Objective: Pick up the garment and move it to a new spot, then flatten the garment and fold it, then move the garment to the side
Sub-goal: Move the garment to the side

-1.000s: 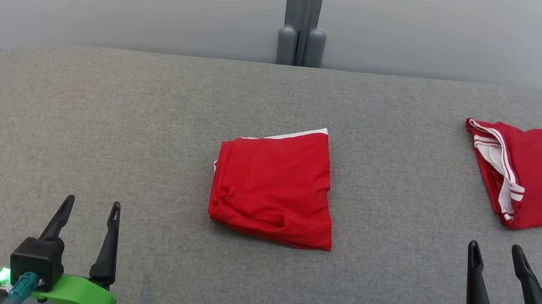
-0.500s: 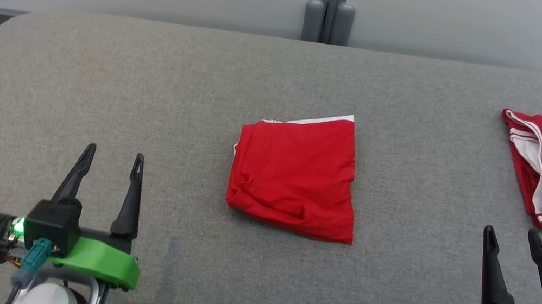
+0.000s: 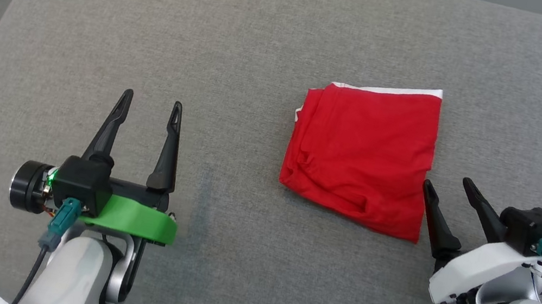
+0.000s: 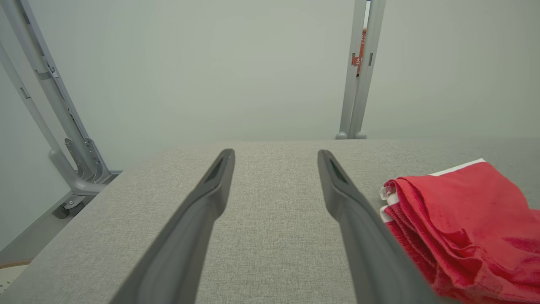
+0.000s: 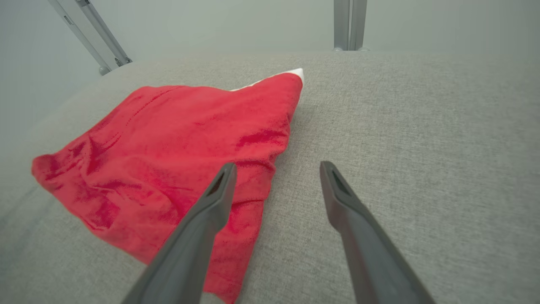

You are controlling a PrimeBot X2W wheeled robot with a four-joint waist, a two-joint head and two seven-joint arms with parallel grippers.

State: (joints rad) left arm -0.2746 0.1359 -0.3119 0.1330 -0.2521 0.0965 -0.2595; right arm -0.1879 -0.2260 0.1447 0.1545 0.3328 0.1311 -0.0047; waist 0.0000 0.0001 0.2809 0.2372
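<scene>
My left pincer [image 3: 152, 98] and right pincer [image 3: 446, 181] stood wide, both empty. One folded red garment [image 3: 364, 151] lay with its edge just beside the right pincer; the grey worktop [image 3: 247, 32] was free leftward.

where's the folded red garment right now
In the head view the folded red garment lies on the grey table, right of centre, its lower right corner beside the right gripper; the left gripper is well to its left.

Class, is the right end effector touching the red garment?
Cannot tell. In the head view one fingertip of the right end effector sits at the edge of the red garment; the right wrist view overlaps them, showing neither contact nor gap.
</scene>
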